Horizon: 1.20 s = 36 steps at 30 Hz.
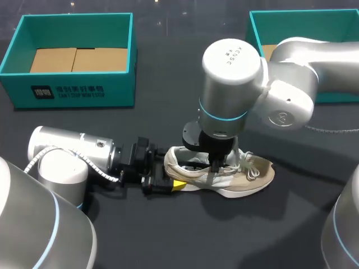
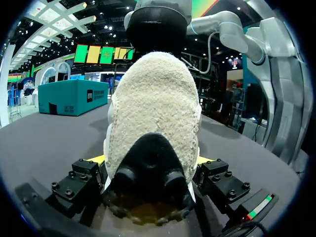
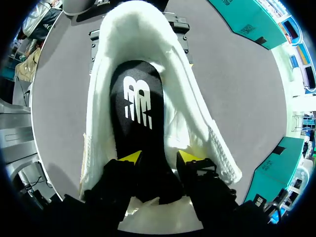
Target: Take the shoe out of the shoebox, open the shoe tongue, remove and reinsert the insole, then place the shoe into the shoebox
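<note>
My left gripper point(image 1: 164, 180) lies low, fingers clamping the shoe's point(image 1: 249, 175) heel on the table point(image 1: 185, 241), my right gripper point(image 3: 159, 158) points straight down pinching the black insole point(image 3: 137, 106), and bare tabletop separates them from two open teal shoeboxes point(image 1: 78, 84) point(image 1: 255, 25) at the far edge.

Beige-and-white mesh sneaker point(image 1: 247, 176) upright on its sole mid-table, black logo-printed insole point(image 3: 136, 106) inside; open teal cardboard shoebox point(image 1: 73, 89) behind left, second teal shoebox point(image 1: 314, 25) behind right.

The opening of the shoe point(image 1: 255, 175) is partly hidden in the head view by the right arm point(image 1: 231, 84). The right-hand shoebox point(image 1: 314, 25) is partly covered by it and cut off.
</note>
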Motion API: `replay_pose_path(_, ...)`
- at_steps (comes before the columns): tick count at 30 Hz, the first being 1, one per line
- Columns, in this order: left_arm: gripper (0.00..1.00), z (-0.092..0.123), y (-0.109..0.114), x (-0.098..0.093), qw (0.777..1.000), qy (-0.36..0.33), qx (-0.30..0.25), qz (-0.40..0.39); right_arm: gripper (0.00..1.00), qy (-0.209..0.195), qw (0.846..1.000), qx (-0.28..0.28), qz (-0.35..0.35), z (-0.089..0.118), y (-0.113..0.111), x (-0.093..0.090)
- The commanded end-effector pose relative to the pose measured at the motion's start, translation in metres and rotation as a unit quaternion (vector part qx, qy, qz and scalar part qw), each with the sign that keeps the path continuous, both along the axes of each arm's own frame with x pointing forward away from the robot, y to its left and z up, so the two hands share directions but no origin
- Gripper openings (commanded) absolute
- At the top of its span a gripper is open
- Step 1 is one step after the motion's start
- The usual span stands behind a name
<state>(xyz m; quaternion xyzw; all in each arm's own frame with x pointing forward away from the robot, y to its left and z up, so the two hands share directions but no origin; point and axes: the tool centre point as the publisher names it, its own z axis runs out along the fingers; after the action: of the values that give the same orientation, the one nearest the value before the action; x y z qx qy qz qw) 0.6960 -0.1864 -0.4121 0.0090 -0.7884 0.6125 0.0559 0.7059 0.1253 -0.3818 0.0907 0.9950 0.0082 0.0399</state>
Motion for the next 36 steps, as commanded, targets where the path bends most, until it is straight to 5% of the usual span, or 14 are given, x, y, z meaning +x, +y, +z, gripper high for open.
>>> replay_pose_path(1, 0.00, -0.003, 0.001, -0.002, 1.000, 0.000, 0.000, 0.001, 0.46, 0.014, 1.000, 0.011, 0.004, -0.018, -0.001, 0.004)
replay_pose_path(11, 0.00, -0.003, 0.001, -0.002, 1.000, 0.000, 0.000, 0.001, 0.43, 0.070, 0.997, 0.021, 0.018, -0.045, 0.016, -0.016)
replay_pose_path(13, 0.00, -0.003, 0.001, -0.002, 1.000, 0.000, 0.000, 0.001, 0.30, 0.077, 0.997, 0.021, 0.015, -0.049, 0.017, -0.023)
replay_pose_path(14, 0.00, -0.003, 0.001, -0.002, 1.000, 0.000, 0.000, 0.001, 0.07, 0.079, 0.997, 0.023, 0.014, -0.050, 0.016, -0.028)
replay_pose_path(15, 0.00, -0.003, 0.001, -0.002, 1.000, 0.000, 0.000, 0.001, 0.00, 0.081, 0.996, 0.026, 0.012, -0.050, 0.016, -0.032)
replay_pose_path(24, 0.00, -0.003, 0.001, -0.002, 1.000, 0.000, 0.000, 0.001, 0.00, 0.079, 0.995, 0.054, -0.012, -0.043, 0.004, -0.057)
replay_pose_path(36, 0.00, -0.003, 0.001, -0.002, 1.000, 0.000, 0.000, 0.001, 0.00, 0.021, 0.987, 0.160, 0.021, 0.002, -0.015, -0.045)
